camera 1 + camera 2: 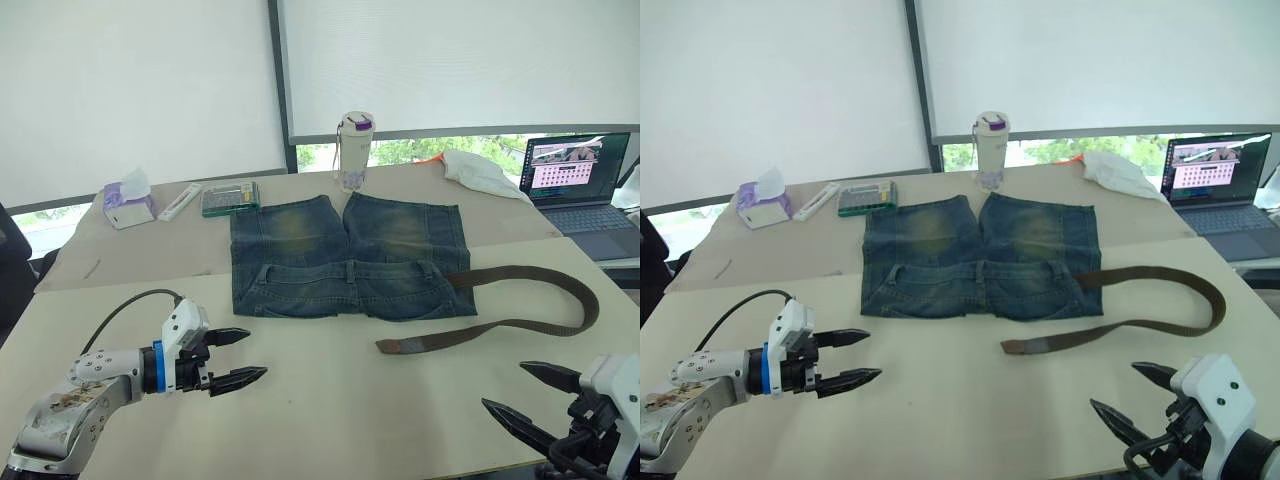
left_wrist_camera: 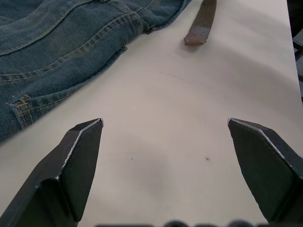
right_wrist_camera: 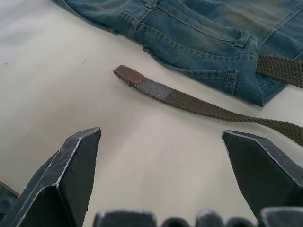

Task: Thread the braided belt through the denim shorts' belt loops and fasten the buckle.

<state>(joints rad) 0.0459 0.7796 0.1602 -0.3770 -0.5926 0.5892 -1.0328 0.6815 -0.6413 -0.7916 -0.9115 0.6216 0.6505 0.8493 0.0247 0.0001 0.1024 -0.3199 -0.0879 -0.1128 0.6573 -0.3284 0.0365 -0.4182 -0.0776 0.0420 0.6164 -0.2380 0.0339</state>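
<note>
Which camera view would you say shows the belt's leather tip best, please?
The right wrist view: the leather tip lies close and unobstructed on the table. The left wrist view catches it farther off; both eye views show it small, in front of the denim shorts.

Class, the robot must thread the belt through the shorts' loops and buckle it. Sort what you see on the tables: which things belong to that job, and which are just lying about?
Belongs to the job:
- belt
- denim shorts
- belt loops

Just lying about:
- tissue box
- bottle
- laptop
- white cloth
- green case
- white pen-like stick
</note>
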